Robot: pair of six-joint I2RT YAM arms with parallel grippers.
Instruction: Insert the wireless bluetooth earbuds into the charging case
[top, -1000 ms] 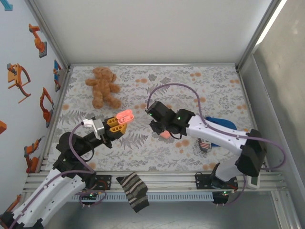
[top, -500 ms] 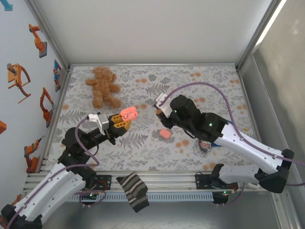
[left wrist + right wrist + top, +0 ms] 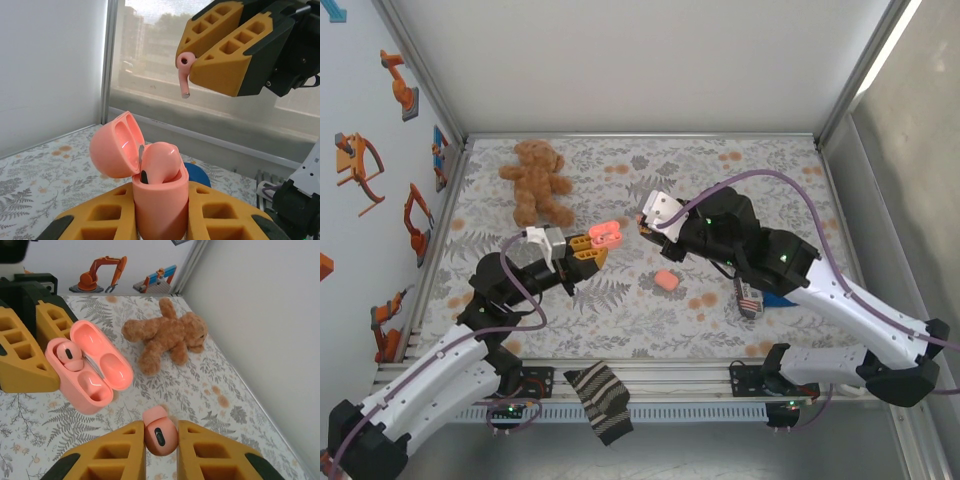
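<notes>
My left gripper [image 3: 601, 240] [image 3: 160, 202] is shut on the body of a salmon-pink charging case [image 3: 606, 233] [image 3: 161, 205] [image 3: 88, 371], held upright above the cloth with its lid [image 3: 114, 146] hinged open. One earbud [image 3: 67, 353] [image 3: 161, 161] sits in a slot; the slot beside it is empty. My right gripper [image 3: 646, 222] [image 3: 161, 434] is shut on a second earbud [image 3: 160, 434] [image 3: 185, 73]. It hangs just right of and above the case, a short gap apart, not touching it.
Another pink case [image 3: 667, 280] lies on the floral cloth below my right gripper. A brown teddy bear [image 3: 535, 181] [image 3: 165, 337] lies at the back left. A blue object [image 3: 782, 296] and a small flag-marked block [image 3: 748, 303] sit under the right arm. A striped sock [image 3: 600, 401] hangs over the front rail.
My right gripper rose from beside the pink case on the cloth. The left gripper carried the open case a little to the right.
</notes>
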